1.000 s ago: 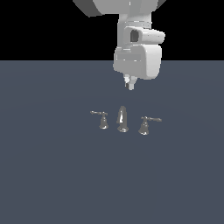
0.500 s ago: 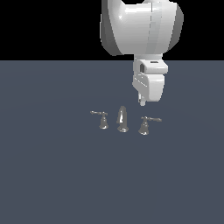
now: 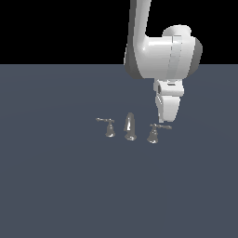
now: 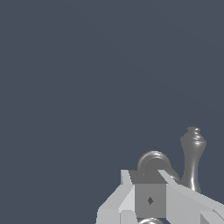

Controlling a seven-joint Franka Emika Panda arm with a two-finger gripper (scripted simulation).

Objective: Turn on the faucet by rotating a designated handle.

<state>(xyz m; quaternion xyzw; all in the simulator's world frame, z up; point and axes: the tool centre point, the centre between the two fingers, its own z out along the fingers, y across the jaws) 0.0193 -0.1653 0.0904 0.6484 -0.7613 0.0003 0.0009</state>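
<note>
Exterior view. Faucet [image 3: 129, 127] sits on a flat grey floor [image 3: 56, 186]: three chrome pieces in a row. Spout [image 3: 129, 126] in the middle, slim handle [image 3: 109, 126] toward the exterior view's left, the target handle [image 3: 154, 132] toward the exterior view's right. Its lever points away from the spout, knob end outermost. The arm [image 3: 160, 51] comes down from above; the gripper [image 3: 162, 120] hangs just over the lever, its tip near or touching the lever's outer half. From here I cannot tell contact from overlap. Fingers read as one white wedge, so apart or together is not readable in this view.

Wrist view. Two white finger bodies fill the lower corner, gripper [image 4: 151, 205] seen from behind. Between them, a rounded chrome dome, probably the handle [image 4: 153, 162] base, and a chrome sliver at the frame edge. The lever [image 4: 192, 157] stands just beside, upright. Fingertips are cut off or hidden, so whether the pincer is parted or closed I cannot tell.

Risks, as judgement:
- The lever is thin and shiny. A push landing too near the knob end could slip off without turning it.
- Descending further could jam the fingers onto the bell base.
- The spout stands close. A sweep toward it could strike it instead.
- Pushing the wrong way would leave the water off.
</note>
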